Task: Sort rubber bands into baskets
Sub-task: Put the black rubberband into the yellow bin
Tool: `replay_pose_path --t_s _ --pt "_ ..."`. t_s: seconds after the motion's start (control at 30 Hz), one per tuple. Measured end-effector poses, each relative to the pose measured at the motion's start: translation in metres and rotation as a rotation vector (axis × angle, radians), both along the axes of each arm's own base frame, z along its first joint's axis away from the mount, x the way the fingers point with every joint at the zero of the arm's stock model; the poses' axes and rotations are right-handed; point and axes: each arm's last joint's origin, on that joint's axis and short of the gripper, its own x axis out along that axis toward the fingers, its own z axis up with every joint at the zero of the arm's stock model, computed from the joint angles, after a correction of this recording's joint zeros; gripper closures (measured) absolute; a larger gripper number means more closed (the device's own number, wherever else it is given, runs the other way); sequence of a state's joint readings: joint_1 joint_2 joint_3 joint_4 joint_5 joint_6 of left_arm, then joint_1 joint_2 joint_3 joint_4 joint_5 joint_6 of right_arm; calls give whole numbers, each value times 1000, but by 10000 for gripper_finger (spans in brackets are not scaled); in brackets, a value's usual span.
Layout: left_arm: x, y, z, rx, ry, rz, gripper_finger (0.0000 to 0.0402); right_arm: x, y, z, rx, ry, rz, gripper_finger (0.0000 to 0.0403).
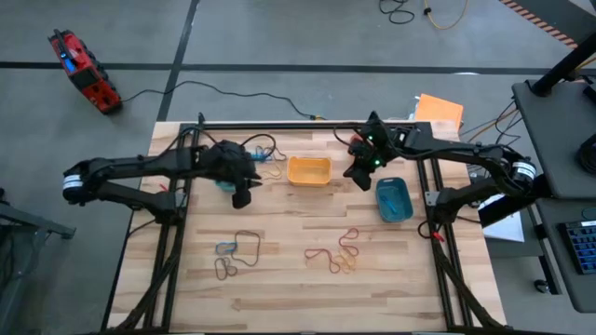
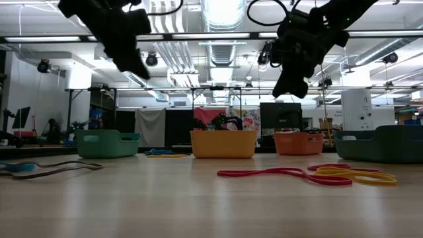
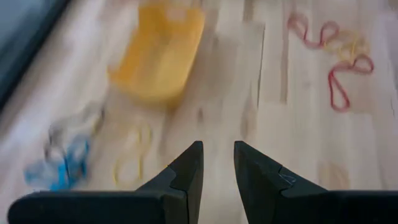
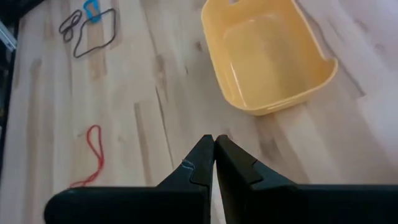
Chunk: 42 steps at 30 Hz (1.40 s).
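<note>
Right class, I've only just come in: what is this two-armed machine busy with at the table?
It is sorting rubber bands into baskets. Just now both arms hang raised above the far half of the table. The left pincer is slightly open and empty, near the teal basket. The right pincer is shut, empty, beside the yellow basket, which looks empty inside. Red and yellow bands and dark and blue ones lie loose on the near side.

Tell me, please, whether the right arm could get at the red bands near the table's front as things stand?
Probably yes: the right gripper hangs above the table beside the yellow basket, and only bare wood shows between it and the red bands.
</note>
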<state>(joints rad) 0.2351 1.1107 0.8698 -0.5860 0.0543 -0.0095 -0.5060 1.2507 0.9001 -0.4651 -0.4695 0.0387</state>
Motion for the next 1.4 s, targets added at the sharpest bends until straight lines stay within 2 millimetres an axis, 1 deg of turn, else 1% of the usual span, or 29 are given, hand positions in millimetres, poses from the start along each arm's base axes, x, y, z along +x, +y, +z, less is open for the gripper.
replay_pose_path --t_s 0.2,0.23,0.33,0.4,0.5,0.6,0.8,0.9,1.0,1.13,1.27,1.4 --pt "-9 -10 0 -143 124 73 327 2 -1 0 -83 -38 50 394" --pt "-10 -13 -1 -180 140 61 327 2 -2 0 -92 -44 53 394" --pt "-9 -29 -2 -299 157 -45 327 3 -2 0 -122 -44 60 394" --pt "-8 -40 -4 -320 173 -86 327 2 -2 0 -133 -44 70 394" --pt "-5 -54 -10 -259 207 -86 327 2 -2 -1 -134 -44 72 394" --pt "-2 -65 -21 -221 264 -64 323 2 -2 -2 -138 -41 77 394" --pt "2 -81 -44 -153 354 -28 307 1 -2 -4 -137 -35 81 394" --pt "6 -85 -53 -90 383 -6 300 1 -2 -4 -138 -35 83 394" --pt "12 -90 -62 -84 410 -13 295 1 -1 -4 -138 -34 83 394" --pt "17 -94 -69 -76 423 -28 290 0 -1 -6 -134 -28 84 394" --pt "17 -95 -76 -72 442 -28 285 0 -1 -7 -134 -26 86 394" --pt "13 -95 -87 -80 446 -22 282 0 -1 -7 -133 -25 86 394"
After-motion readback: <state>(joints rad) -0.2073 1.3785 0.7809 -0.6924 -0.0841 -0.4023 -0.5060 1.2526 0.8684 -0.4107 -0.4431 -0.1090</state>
